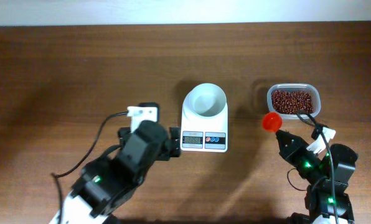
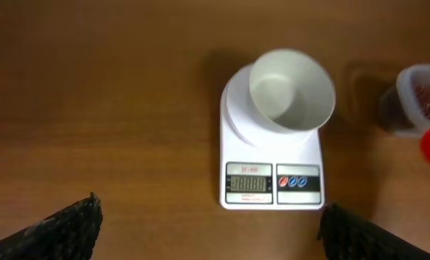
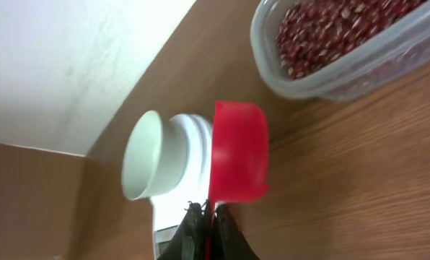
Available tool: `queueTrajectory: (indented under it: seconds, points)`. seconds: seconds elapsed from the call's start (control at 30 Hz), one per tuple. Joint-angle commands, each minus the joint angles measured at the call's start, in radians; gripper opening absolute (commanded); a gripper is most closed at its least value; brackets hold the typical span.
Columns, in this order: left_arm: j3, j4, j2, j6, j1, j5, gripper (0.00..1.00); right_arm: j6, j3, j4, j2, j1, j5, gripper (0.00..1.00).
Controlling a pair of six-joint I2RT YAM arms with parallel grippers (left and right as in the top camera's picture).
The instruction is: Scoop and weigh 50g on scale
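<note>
Here, scale [image 2: 271,180] ahead of wide-open left gripper [image 2: 209,217]; right gripper [image 3: 209,220] apparently clamps red scoop [image 3: 238,155].

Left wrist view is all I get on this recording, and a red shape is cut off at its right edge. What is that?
Observer: A red scoop, with its handle pinched between the right fingers.
Operator: Is anything in it?
Observer: From overhead it looks empty. The inside shows plain red.
</note>
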Motion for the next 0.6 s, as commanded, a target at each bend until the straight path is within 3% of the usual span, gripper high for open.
queueTrajectory:
  seconds: [0.0,0.13,0.33,0.4,0.43,0.5,0.57]
  points:
    - [0.000,-0.002,-0.072,0.039,0.037,-0.067,0.99,0.064,0.007,0.003,-0.001,0.005,-0.167,0.04]
    - [0.000,-0.040,-0.072,0.038,0.040,-0.113,0.99,0.064,0.007,0.003,-0.001,0.005,-0.295,0.04]
    - [0.000,-0.063,-0.050,0.079,0.040,-0.044,0.99,0.064,0.007,0.002,-0.001,0.005,-0.309,0.04]
    - [0.003,-0.055,-0.053,0.228,0.040,0.021,0.99,0.064,0.007,0.002,-0.001,0.005,-0.309,0.04]
    - [0.019,-0.055,-0.052,0.374,0.040,0.084,0.99,0.064,0.007,0.002,-0.001,0.005,-0.309,0.04]
    - [0.056,-0.055,-0.052,0.553,0.041,0.166,0.99,0.064,0.007,0.002,-0.001,0.005,-0.309,0.04]
    - [0.106,-0.067,-0.052,0.677,0.041,0.204,0.99,0.064,0.007,0.002,-0.001,0.005,-0.309,0.04]
